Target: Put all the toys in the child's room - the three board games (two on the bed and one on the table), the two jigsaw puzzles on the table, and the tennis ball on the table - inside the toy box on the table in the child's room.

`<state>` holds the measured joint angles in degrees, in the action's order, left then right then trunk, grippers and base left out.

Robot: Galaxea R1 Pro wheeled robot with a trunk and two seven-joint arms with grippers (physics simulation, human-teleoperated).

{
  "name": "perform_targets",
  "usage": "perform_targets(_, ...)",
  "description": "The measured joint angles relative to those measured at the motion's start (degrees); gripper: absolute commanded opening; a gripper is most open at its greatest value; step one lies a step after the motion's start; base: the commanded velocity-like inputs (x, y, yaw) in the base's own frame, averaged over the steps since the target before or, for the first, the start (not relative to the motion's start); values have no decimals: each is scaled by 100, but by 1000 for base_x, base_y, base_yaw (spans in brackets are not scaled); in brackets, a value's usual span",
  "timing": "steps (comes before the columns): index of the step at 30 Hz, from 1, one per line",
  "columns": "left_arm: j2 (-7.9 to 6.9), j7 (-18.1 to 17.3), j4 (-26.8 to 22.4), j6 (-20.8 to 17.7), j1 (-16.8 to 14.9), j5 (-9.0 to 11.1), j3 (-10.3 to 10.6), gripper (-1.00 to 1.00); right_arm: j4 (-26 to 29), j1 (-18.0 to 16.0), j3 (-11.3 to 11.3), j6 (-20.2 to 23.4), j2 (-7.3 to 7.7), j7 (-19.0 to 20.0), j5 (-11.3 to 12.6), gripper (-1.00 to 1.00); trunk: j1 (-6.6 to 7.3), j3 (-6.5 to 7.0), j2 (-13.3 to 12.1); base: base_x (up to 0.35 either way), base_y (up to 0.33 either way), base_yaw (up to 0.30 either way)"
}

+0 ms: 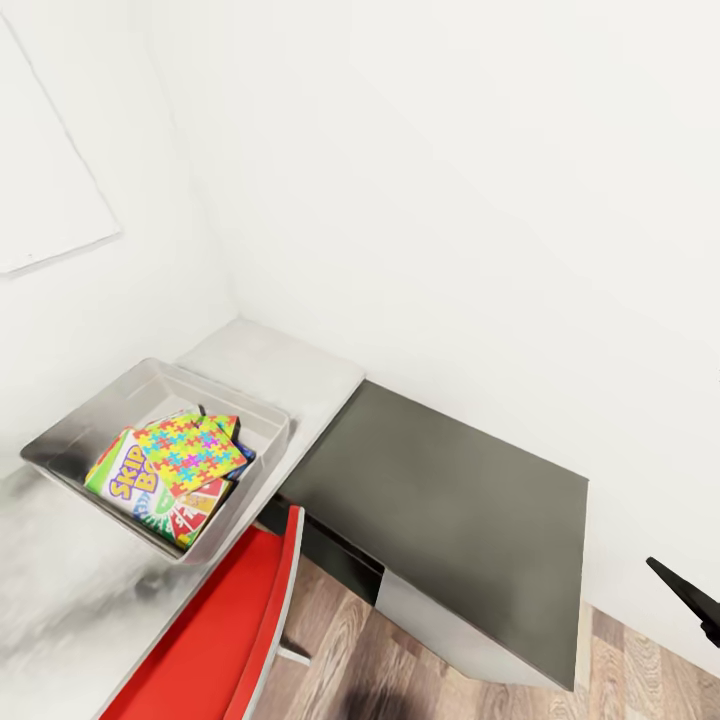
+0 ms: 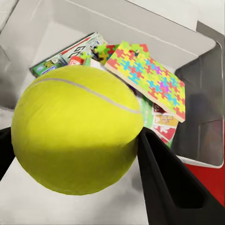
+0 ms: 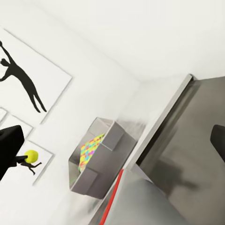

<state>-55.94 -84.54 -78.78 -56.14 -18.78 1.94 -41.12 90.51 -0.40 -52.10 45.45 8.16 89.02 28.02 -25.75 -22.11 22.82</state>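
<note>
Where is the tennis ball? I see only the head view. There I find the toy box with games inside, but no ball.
Observer: In the left wrist view, the left gripper is shut on the tennis ball.
Operator: Is the ball near the toy box?
Observer: That view looks past the ball into the toy box, where the jigsaw puzzle lies.
Operator: And the right gripper?
Observer: In the right wrist view, the right gripper is open, with nothing between its fingers.
</note>
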Motion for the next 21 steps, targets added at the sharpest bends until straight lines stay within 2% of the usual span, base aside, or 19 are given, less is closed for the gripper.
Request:
perform_targets(2, -1, 209, -103, -56, 0, 133, 82, -100, 0, 0, 1, 0, -4, 1, 0, 100, 0, 18, 0, 0, 0, 0)
perform_targets(3, -2, 434, -180, -90, 1, 403, 131, -100, 0, 0, 0, 0, -6, 1, 0, 100, 0, 27, 0, 0, 0, 0)
perform_targets(4, -2, 719, -234, -114, 2, 766, 160, -100, 0, 0, -1, 0, -7, 1, 0, 100, 0, 35, 0, 0, 0, 0)
perform_targets(5, -2, 952, -264, -125, 2, 1022, 177, -100, 0, 0, 0, 0, -9, 2, 0, 100, 0, 43, 0, 0, 0, 0)
perform_targets(6, -2, 1078, -278, -128, 2, 1148, 194, -100, 0, 0, 0, 0, -10, 2, 0, 100, 0, 52, 0, 0, 0, 0)
perform_targets(8, 2, 1650, -331, -137, 5, 1697, 448, -100, 0, 0, -1, 0, -8, 2, 0, 100, 0, 67, -1, 0, 0, 0)
perform_targets(9, 1, 1743, -338, -138, 4, 1806, 513, -100, 0, 0, -2, 0, -6, 2, 0, 100, 0, 75, 0, 0, 0, 0)
perform_targets(11, -3, 1964, -375, -141, 2, 2211, 679, -100, 0, 0, -5, 0, 2, 2, 0, 100, 0, 90, 0, 0, 0, 0)
perform_targets(12, -29, 2039, -421, -148, 2, 2543, 737, -100, 0, 0, -6, 0, 6, 0, 0, 100, 0, 98, 0, 0, 0, 0)
perform_targets(13, -49, 2059, -434, -146, 2, 2659, 752, -100, 0, 0, -6, 0, 7, 1, 0, 100, 0, 105, 0, 0, 0, 0)
perform_targets(15, -159, 2197, -457, -154, 2, 3068, 810, -100, 0, 0, -7, 0, 9, 1, 0, 100, 0, 118, 0, 0, 0, 0)
perform_targets(16, -197, 2349, -463, -157, 3, 3207, 834, -100, 0, 0, -7, 0, 9, 1, 0, 100, 0, 124, 0, 0, 0, 0)
perform_targets(18, -232, 2717, -468, -160, 3, 3369, 866, -100, 0, 0, -7, 0, 9, -3, 0, 100, 0, 131, 0, 0, 0, 0)
perform_targets(19, -248, 3163, -470, -155, 4, 3553, 885, -100, 0, 0, -7, -3, 5, -4, 0, 100, 0, 132, 0, 0, 0, 0)
perform_targets(20, -258, 3627, -471, -153, 3, 3839, 901, -100, 0, 0, -7, -6, 3, -5, 0, 100, 0, 133, 0, 0, 0, 0)
perform_targets(21, -260, 3789, -472, -152, 4, 3964, 909, -100, 0, 0, -7, -6, 3, -6, 0, 100, 0, 134, 0, 0, 0, 0)
